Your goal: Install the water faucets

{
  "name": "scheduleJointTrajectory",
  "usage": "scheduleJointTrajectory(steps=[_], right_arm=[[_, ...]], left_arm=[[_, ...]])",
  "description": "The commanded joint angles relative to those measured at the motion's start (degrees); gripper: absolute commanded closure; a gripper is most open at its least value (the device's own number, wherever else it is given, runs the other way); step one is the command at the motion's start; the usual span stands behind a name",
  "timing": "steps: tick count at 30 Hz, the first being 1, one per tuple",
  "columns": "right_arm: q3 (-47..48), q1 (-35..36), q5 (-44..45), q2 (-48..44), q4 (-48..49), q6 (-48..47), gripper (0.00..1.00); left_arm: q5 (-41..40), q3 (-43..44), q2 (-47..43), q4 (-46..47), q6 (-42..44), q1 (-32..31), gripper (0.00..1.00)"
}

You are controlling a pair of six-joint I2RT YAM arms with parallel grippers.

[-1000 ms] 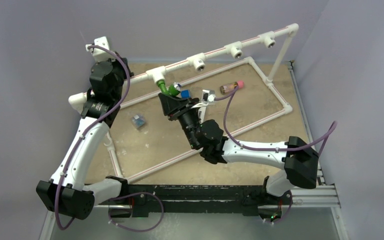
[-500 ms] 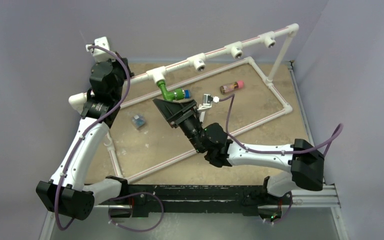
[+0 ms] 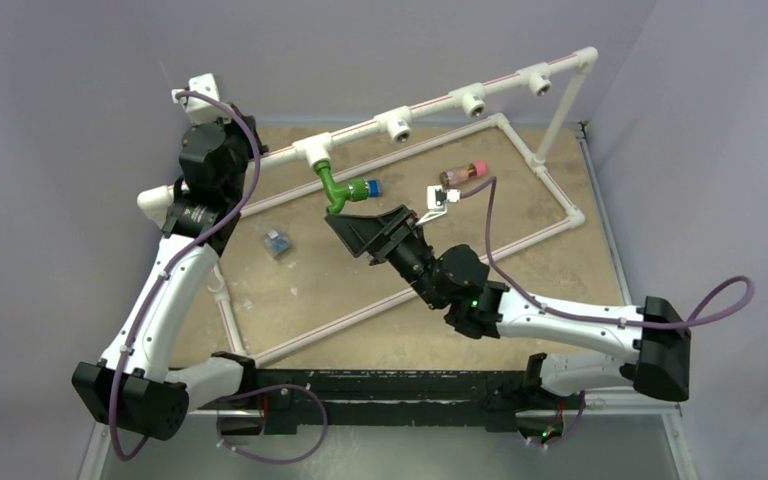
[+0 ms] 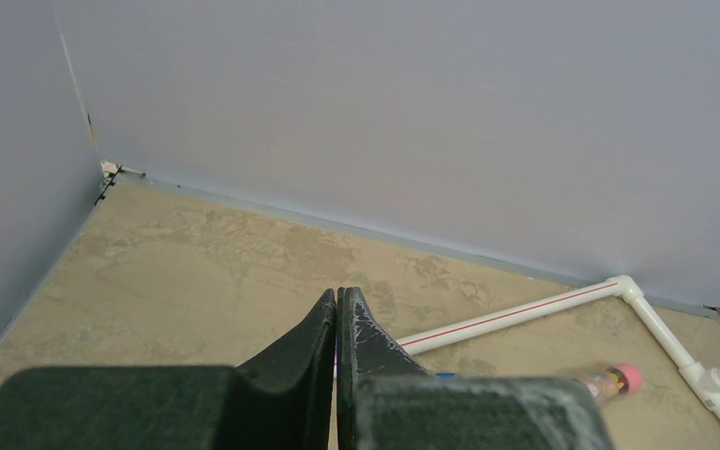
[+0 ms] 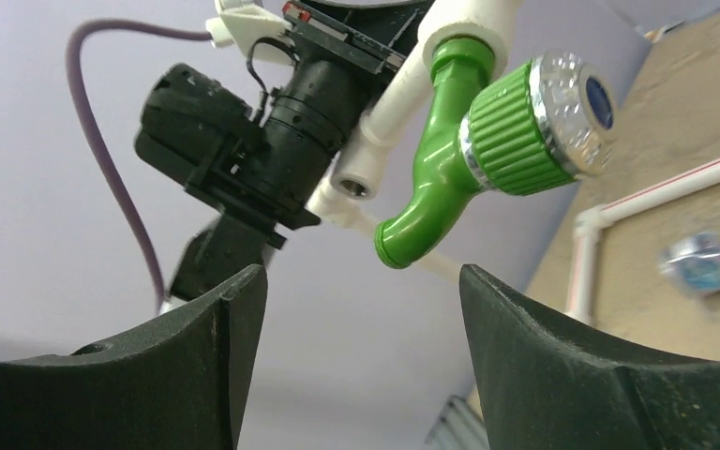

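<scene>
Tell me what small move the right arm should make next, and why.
Probably draw the right hand back and turn it to line its open fingers up with the green faucet again. The green faucet hangs from its white tee, with the hand open and apart from it, and the next tee along the pipe is empty.

I'm looking at a plain lilac-grey back wall (image 3: 360, 50) rising behind the tabletop (image 3: 300, 300), whose mottled sandy-tan surface is lying flat and matte. A matching left wall (image 3: 30, 200) and right wall (image 3: 730, 150) are closing it in. Soft, even light is falling everywhere, casting only faint shadows. A black rail (image 3: 390, 385) is running along the near edge, meeting a silvery metal frame (image 3: 650, 402) at the right.
</scene>
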Motion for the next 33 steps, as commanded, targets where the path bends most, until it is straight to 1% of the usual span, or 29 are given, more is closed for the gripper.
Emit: scheduleJointTrajectory(steps=[1,3,6,8,10,13,14,15,16,20,24,27,33], right_arm=[[3.33,-1.4,-4.51,-4.26,-8.61,-16.15,0.23],[6.09,-1.42,-6.37,-5.04,-13.52,-26.46,0.24],[10.54,-1.45,-8.17,-5.78,-20.29,-39.42,0.24],[13.37,-1.45,-10.88,-5.86,-24.37,-48.43,0.24],[16.93,-1.44,-10.5,-5.3,-28.23,-59.67,0.24],[19.51,-1.4,-10.01,-5.07,-33.09,-72.68,0.24],[19.17,-1.31,-9.77,-5.58,-32.8,-78.73,0.24],[18.59,-1.17,-9.54,-6.03,-32.42,-81.63,0.24],[17.78,-1.01,-9.2,-6.59,-31.06,-87.57,0.24],[14.55,-0.44,-8.79,-7.54,-28.09,-104.58,0.22],[11.91,1.08,-5.32,-6.44,-24.96,-120.5,0.21],[10.42,1.97,-4.8,-5.93,-20.96,-128.95,0.2],[9.46,3.91,-2.63,-2.39,-15.42,-140.24,0.2]], left_arm=[[2.93,-3.11,0.08,-12.36,0.1,-1.53,1.0],[2.91,-3.15,-0.01,-12.51,0.11,-1.53,1.0],[2.93,-3.13,0.12,-12.41,0.11,-1.52,1.0],[3.02,-3.15,0.21,-12.43,0.11,-1.53,1.0],[3.11,-3.06,0.24,-12.39,0.2,-1.53,1.0],[3.11,-2.92,0.43,-12.38,0.2,-1.53,1.0],[3.11,-2.91,0.51,-12.37,0.2,-1.53,1.0],[3.11,-2.83,0.57,-12.35,0.27,-1.53,1.0],[3.11,-2.82,0.64,-12.33,0.28,-1.53,1.0],[3.26,-2.67,0.86,-12.34,0.45,-1.53,1.0],[3.2,-2.66,0.96,-12.36,0.55,-1.52,1.0],[3.2,-2.73,0.96,-12.4,0.59,-1.53,1.0],[3.28,-2.73,1.21,-12.34,0.55,-1.53,1.0]])
